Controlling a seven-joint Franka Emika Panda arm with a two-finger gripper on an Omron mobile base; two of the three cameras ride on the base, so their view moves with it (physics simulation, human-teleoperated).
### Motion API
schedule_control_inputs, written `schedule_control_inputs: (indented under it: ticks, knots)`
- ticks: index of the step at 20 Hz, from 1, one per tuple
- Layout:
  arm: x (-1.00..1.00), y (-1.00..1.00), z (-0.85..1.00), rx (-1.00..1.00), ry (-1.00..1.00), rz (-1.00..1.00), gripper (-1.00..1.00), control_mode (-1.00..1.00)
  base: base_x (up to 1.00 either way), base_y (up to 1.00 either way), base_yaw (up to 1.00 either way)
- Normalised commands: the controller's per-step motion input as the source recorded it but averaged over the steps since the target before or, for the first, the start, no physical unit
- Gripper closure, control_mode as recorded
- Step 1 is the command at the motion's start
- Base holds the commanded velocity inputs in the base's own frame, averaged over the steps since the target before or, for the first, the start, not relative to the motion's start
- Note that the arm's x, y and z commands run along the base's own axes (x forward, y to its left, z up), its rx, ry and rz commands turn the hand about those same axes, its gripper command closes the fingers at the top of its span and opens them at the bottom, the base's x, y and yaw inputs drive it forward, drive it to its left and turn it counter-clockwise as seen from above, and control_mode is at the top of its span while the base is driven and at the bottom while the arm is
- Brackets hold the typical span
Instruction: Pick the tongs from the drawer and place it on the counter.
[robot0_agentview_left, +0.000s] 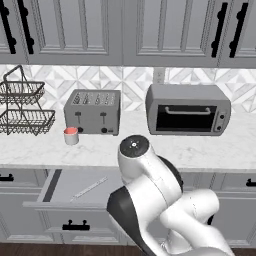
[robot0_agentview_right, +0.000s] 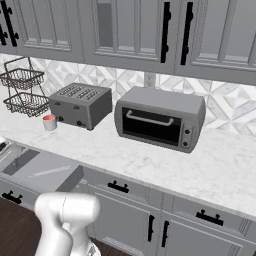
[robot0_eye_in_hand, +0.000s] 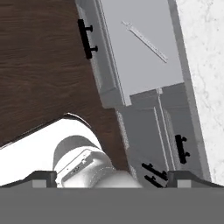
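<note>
Tongs (robot0_eye_in_hand: 145, 41) in open drawer (robot0_eye_in_hand: 131, 65) below counter (robot0_eye_in_hand: 203, 65)

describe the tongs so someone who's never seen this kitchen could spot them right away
Find the toaster on the white marble counter; just below it a wide, shallow grey drawer stands pulled open. The tongs are the thin, pale silver stick lying diagonally on the drawer's plain floor, the one object in it.

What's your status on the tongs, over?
Gripper open, empty, high above the floor. Tongs lying flat in the open drawer, untouched. Nothing in the way; counter bare in front of the toaster oven.
</note>
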Motion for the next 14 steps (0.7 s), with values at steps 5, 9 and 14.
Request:
schedule_control_inputs:
  ticks: [5, 9, 14]
  knots:
    - [0.48, 1.00, -0.87, -0.16, 0.19, 0.28, -1.00, -1.00, 0.00, 0.00, 0.00]
    - [0.79, 0.76, -0.78, -0.09, 0.18, 0.15, -1.00, -1.00, 0.00, 0.00, 0.00]
    - [0.98, 0.47, -0.49, 0.00, 0.11, 0.05, -1.00, -1.00, 0.00, 0.00, 0.00]
